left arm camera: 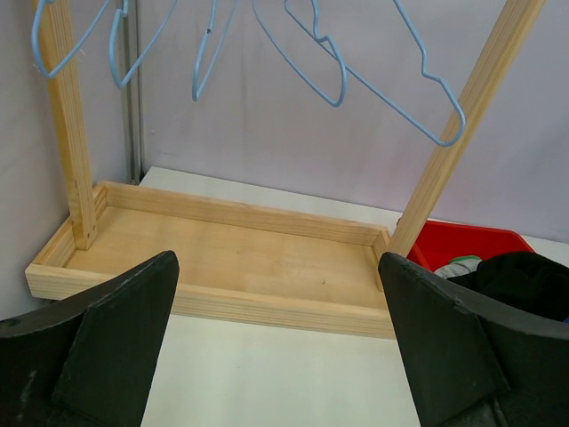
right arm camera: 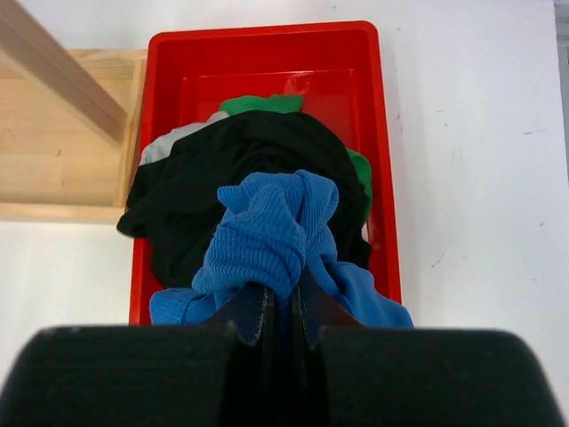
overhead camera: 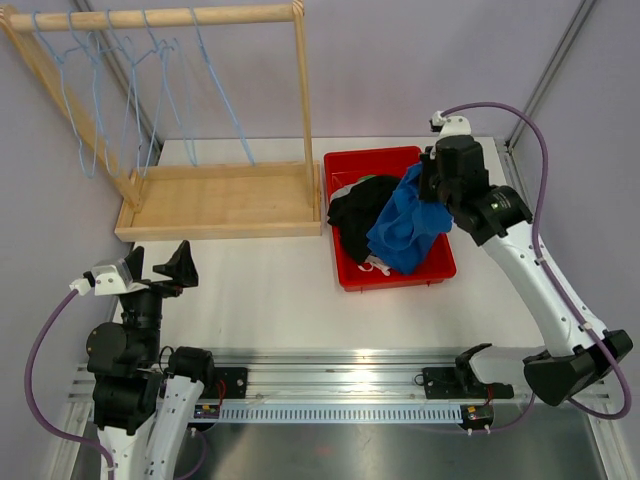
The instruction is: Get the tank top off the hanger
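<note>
Left jaws wide, right jaws pinched

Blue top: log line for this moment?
right gripper shut on blue top over red bin | left gripper open, empty | hangers bare

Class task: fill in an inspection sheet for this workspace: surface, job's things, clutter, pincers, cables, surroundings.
surface: white table, a few scuff marks.
job's things: blue tank top bunched above the red bin; hangers on the wooden rack all bare.
clutter: black garment and green garment in the bin.
pincers: right pincer shut on the blue tank top; left pincer open, empty.
cables: purple cable looping from each arm.
surroundings: pale walls, metal rail at the near edge.
</note>
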Action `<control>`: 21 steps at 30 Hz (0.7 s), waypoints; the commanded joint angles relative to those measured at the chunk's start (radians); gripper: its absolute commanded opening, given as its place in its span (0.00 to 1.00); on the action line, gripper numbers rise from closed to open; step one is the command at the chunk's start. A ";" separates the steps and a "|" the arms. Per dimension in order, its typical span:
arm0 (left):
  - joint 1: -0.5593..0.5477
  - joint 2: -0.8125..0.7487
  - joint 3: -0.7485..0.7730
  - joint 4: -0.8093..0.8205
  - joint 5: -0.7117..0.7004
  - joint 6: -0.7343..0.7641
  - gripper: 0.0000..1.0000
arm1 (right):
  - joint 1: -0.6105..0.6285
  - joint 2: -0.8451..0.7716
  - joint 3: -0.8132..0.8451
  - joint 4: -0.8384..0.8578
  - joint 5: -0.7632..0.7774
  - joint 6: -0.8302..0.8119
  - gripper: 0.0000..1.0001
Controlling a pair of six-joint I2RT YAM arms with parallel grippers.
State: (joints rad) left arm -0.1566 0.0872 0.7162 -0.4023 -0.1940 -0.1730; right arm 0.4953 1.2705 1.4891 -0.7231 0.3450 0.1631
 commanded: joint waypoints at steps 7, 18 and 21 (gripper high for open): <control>-0.011 0.014 0.017 0.025 -0.009 0.012 0.99 | -0.190 0.087 0.077 0.143 -0.287 -0.025 0.00; -0.011 0.020 0.017 0.025 -0.007 0.013 0.99 | -0.190 0.225 -0.107 0.280 -0.340 0.029 0.00; -0.011 0.028 0.019 0.025 -0.002 0.013 0.99 | -0.190 0.239 -0.166 0.295 -0.368 0.052 0.00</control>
State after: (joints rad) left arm -0.1619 0.0891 0.7162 -0.4030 -0.1947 -0.1726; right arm 0.3054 1.5078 1.3643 -0.5053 0.0292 0.1829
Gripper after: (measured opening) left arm 0.988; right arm 0.060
